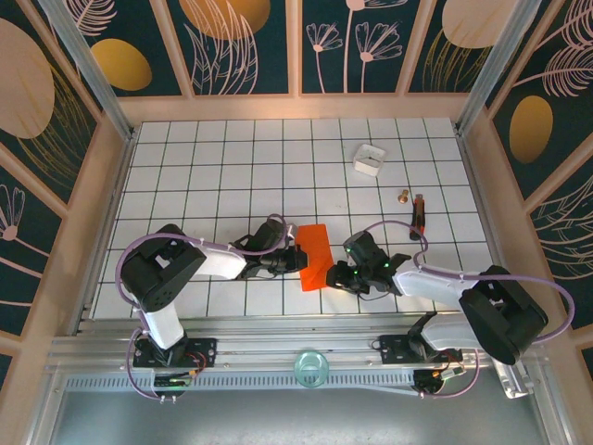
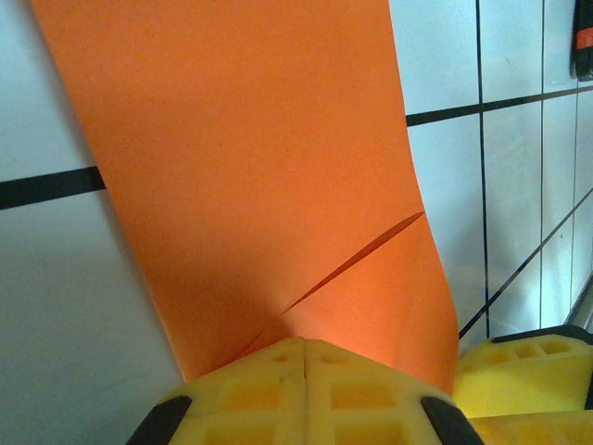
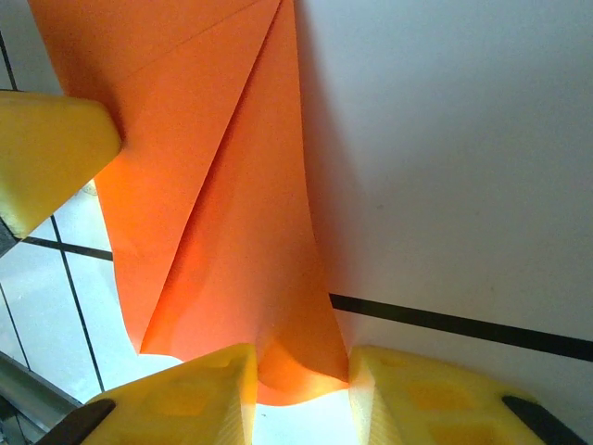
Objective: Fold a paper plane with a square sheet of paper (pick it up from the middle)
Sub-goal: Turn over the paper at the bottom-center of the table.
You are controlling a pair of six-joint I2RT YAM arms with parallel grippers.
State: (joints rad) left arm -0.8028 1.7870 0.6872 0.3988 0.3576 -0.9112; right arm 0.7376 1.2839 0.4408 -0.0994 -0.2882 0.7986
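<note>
Paper (image 1: 313, 255) partly folded: diagonal creases present, no finished dart; left tool (image 2: 306, 350) clamped on one edge; right tool (image 3: 304, 362) narrow, straddling its near end; further folds remain

A white gridded table (image 1: 232, 176) carries a small white box (image 1: 368, 158) toward its far right. Nearer lie a tiny brass piece (image 1: 404, 196) and, just beside it, a slim black-and-red stick (image 1: 419, 211). Dark floral walls (image 1: 250, 46) surround it.

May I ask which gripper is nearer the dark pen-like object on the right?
Right. The right gripper sits below-left of the pen-like object; the left gripper is farther left, across the orange paper.
</note>
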